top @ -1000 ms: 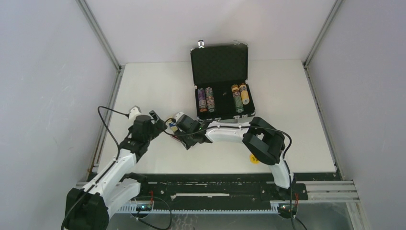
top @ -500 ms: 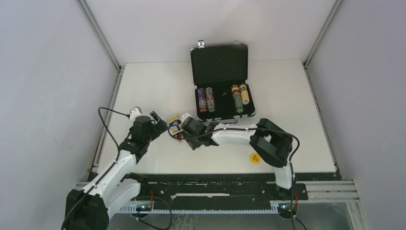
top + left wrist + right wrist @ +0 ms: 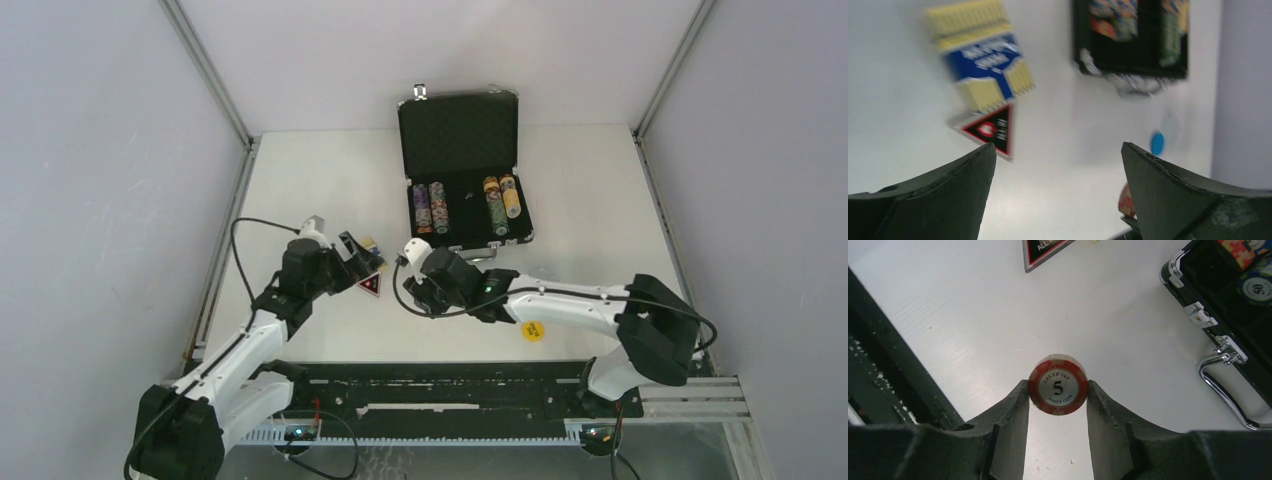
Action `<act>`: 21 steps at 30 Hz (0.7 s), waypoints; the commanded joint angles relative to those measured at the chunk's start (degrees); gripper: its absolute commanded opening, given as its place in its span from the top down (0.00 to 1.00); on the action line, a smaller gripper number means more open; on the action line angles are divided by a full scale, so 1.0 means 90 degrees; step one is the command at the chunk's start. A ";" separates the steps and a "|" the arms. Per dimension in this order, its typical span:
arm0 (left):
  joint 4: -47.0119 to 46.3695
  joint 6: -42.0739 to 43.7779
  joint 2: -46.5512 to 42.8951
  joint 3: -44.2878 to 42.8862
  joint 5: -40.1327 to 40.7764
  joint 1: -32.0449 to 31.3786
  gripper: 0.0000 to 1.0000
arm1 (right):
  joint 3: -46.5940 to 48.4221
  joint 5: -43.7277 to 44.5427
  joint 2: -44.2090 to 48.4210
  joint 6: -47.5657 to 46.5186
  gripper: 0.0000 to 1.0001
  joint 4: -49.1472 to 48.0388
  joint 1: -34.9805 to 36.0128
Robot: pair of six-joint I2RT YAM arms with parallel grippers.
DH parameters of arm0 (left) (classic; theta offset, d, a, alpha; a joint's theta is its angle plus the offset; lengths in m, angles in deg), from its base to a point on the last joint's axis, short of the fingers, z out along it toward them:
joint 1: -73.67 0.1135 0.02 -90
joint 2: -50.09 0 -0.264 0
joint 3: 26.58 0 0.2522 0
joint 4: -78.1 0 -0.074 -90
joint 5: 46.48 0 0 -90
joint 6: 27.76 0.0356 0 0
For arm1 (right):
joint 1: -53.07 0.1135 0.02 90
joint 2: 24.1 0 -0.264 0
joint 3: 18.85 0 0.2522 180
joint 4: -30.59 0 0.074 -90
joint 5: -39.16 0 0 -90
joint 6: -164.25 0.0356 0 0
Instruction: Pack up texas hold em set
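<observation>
Short of the open briefcase (image 3: 458, 135), the red chip (image 3: 1058, 386) stack may pop loose, I judge, pinched only by its sides, if I swing fast or clip the latches; my right gripper (image 3: 1058, 390) is clamped narrow on it above bare table; my left gripper (image 3: 1058, 150) gapes wide, empty, over the card deck (image 3: 980, 60) and triangular token (image 3: 990, 131).

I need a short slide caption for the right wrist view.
Right gripper pinches a stack of red 5 poker chips over the white table, briefcase at right.
</observation>
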 commanded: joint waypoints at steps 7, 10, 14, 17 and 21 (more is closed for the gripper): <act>0.0309 0.0251 -0.0111 -0.1065 -0.2648 -0.0732 0.07 | -0.0235 -0.0100 0.1374 -0.0422 0.73 -0.0291 0.0050; 0.0508 0.0341 -0.0010 -0.1243 -0.2955 -0.0809 0.10 | -0.0280 -0.0203 0.1661 -0.0499 0.73 -0.0315 0.0052; 0.0496 0.0302 0.0000 -0.1332 -0.3207 -0.0970 0.11 | -0.0306 -0.0329 0.1859 -0.0536 0.73 -0.0363 0.0050; 0.0629 0.0346 0.0130 -0.1474 -0.3346 -0.1113 0.12 | -0.0306 -0.0419 0.1907 -0.0546 0.73 -0.0443 0.0043; 0.0678 0.0330 0.0211 -0.1633 -0.3575 -0.1177 0.13 | -0.0305 -0.0494 0.1980 -0.0582 0.73 -0.0547 0.0040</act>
